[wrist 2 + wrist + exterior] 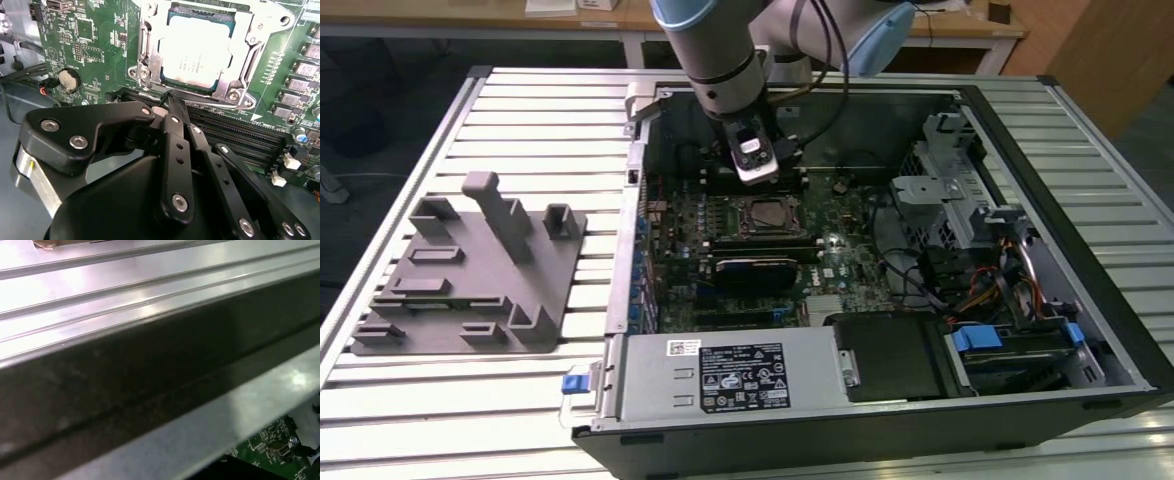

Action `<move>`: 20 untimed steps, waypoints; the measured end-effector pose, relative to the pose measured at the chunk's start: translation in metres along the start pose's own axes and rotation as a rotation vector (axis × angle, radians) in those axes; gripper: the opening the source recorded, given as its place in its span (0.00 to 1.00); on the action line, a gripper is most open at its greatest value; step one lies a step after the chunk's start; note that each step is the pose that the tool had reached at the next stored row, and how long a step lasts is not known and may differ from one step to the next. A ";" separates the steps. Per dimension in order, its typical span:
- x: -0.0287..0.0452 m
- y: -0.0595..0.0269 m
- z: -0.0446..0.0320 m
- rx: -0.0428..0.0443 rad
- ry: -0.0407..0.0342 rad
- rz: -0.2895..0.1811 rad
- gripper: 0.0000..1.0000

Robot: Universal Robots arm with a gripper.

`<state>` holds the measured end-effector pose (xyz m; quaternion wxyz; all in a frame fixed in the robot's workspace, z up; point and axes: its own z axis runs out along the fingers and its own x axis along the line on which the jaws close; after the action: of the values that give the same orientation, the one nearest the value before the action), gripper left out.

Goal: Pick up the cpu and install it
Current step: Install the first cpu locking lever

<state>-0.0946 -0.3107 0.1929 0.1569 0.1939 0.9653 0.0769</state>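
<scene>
The cpu [196,55], a small square chip with a pale silver top, lies flat inside the metal socket frame [150,60] on the green motherboard [95,35]. In the exterior view the cpu [765,213] sits mid-board inside the open computer case [1067,250]. My gripper [171,102] hangs just beside the socket's edge, its black fingers [176,130] pressed together and holding nothing. The exterior view puts the gripper [755,172] slightly behind the socket and above the board.
A grey plastic tray [467,270] with upright posts stands on the slatted table at the exterior view's left. Inside the case are a black block [754,268] in front of the socket, a power supply [720,375], and drive cages with cables [961,220]. The case wall [150,370] looms close.
</scene>
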 end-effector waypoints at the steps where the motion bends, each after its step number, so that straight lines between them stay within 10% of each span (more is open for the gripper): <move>1: 0.0001 -0.0001 0.0002 0.0013 -0.0004 0.000 0.11; 6: 0.0005 -0.0004 0.0018 0.0149 -0.0060 -0.006 0.11; 20: -0.0008 0.0008 -0.0028 0.0145 -0.0061 -0.006 0.11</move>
<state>-0.0946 -0.3105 0.1959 0.1587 0.1926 0.9659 0.0689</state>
